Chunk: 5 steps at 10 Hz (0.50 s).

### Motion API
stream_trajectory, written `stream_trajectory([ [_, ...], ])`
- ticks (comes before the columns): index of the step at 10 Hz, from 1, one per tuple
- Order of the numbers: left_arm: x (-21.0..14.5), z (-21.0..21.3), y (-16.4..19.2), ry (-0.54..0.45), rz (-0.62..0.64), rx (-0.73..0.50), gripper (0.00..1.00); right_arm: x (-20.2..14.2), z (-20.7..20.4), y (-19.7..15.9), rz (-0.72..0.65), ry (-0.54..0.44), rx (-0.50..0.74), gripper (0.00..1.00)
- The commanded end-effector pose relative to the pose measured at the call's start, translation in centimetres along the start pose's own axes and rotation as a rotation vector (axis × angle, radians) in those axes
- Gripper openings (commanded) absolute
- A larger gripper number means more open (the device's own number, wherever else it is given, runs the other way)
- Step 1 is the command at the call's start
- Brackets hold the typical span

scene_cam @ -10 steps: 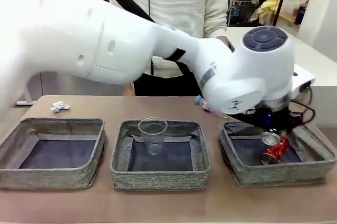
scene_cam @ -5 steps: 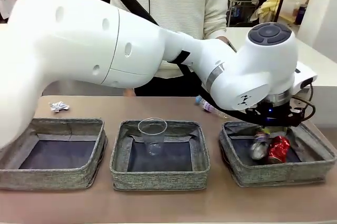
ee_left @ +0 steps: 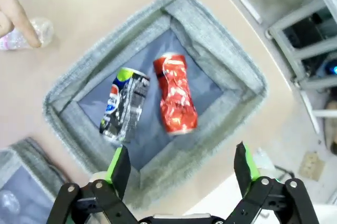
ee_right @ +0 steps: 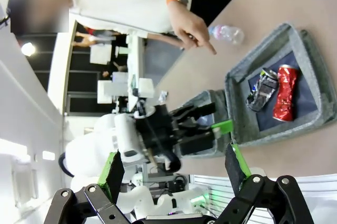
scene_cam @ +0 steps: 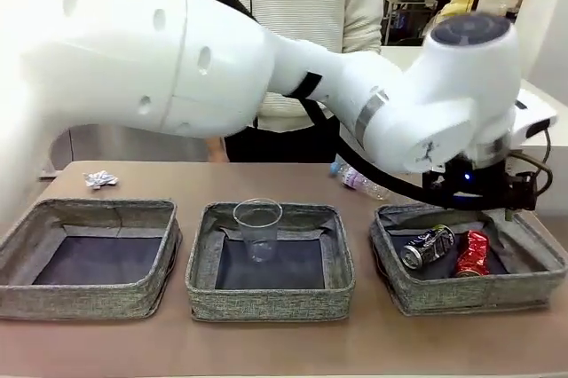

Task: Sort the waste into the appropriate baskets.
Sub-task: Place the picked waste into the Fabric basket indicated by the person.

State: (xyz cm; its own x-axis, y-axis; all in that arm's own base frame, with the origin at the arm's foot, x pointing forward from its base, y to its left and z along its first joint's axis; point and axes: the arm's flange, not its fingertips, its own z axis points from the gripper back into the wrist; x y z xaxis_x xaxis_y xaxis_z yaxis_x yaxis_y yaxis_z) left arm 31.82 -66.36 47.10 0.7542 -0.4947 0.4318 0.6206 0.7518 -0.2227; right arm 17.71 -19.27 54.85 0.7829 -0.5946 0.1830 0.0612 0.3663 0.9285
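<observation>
My left gripper [ee_left: 181, 155] is hanging wide open over the right basket [ee_left: 210, 40]. The black can [ee_left: 124, 105] is lying inside at eleven o'clock, the red can [ee_left: 175, 100] just beside it at twelve. My right gripper [ee_right: 172, 158] is hanging open too, holding nothing.

2 cans [scene_cam: 428, 247] in R basket [scene_cam: 470, 295], cup [scene_cam: 258, 229] in mid basket [scene_cam: 271, 303].

The clear bottle [scene_cam: 357, 179] lies half hidden behind the left arm [scene_cam: 177, 59], its label unreadable.
</observation>
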Motion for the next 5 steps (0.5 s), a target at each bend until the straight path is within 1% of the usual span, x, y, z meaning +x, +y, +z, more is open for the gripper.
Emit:
stream_trajectory([
  [1,-1.9,8.1,5.3,0.112,-0.055,-0.008,1.00,0.2,0.2,0.0,0.021,-0.006,0.012,1.00],
  [2,-3.5,13.3,8.9,0.074,-0.030,0.029,1.00,0.2,0.2,0.0,0.021,-0.006,0.012,1.00],
  [3,-5.7,18.3,12.4,0.079,0.009,-0.026,1.00,0.2,0.2,0.0,0.021,-0.006,0.012,1.00],
  [4,-8.8,23.2,16.2,0.073,0.068,-0.022,1.00,0.2,0.2,0.0,0.021,-0.006,0.012,1.00],
  [5,-11.7,26.6,19.5,0.108,0.111,-0.060,1.00,0.2,0.2,0.0,0.021,-0.006,0.012,1.00],
])
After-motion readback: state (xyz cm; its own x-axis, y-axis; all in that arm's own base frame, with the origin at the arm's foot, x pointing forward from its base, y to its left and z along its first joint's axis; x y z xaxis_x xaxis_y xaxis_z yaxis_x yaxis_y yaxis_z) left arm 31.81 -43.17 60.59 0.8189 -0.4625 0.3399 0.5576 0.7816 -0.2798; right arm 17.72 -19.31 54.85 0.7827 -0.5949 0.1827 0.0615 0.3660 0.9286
